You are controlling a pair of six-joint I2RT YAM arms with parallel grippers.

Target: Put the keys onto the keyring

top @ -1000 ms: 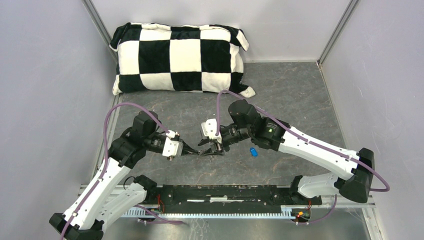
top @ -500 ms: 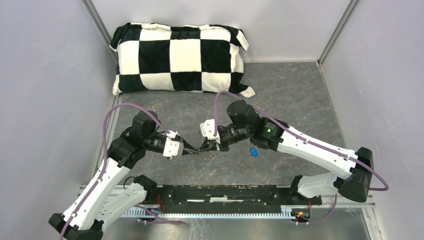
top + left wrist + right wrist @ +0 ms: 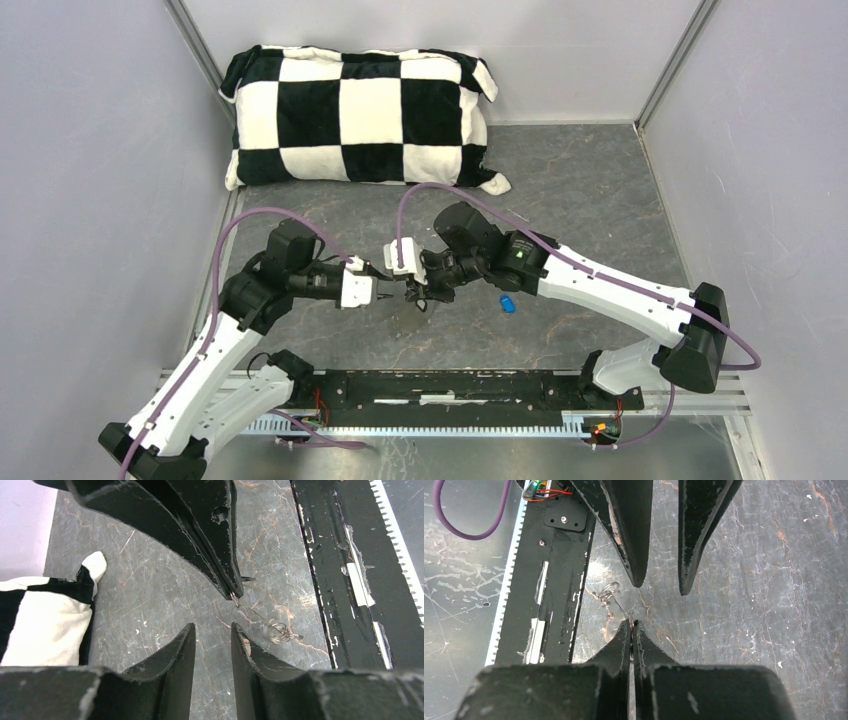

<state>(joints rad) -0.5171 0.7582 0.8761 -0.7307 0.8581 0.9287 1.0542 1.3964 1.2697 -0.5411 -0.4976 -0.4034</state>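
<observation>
So the right claw (image 3: 632,627) has its two black fingers pressed flat together, and they're pinching the keyring (image 3: 279,630) right at the tips. What shows of the ring is a super thin silvery wire: a short straight run out of the fingertips that ends in a small twisted curl. The curl hangs high over the surface (image 3: 580,190), close to the right claw's fingertips.

The left claw (image 3: 212,630) is spread, with a clear gap between its tapered, scuffed black fingers and nothing in it. It points straight at the right claw, tips nearly nose to nose, with the wire just off to the side of that gap.

Both arms are bent at the elbow and reach inward, so the claws meet high over the middle of the surface, which is dark grey stone-look stuff with pale and rusty veins.

The blue-headed key (image 3: 507,304) is a tiny glossy plastic blob lying on the surface beside the right arm's wrist, apart from both claws. I can't make out the black-headed key.

A plush black-and-white checkered pillow (image 3: 360,118) sits against the back wall.
</observation>
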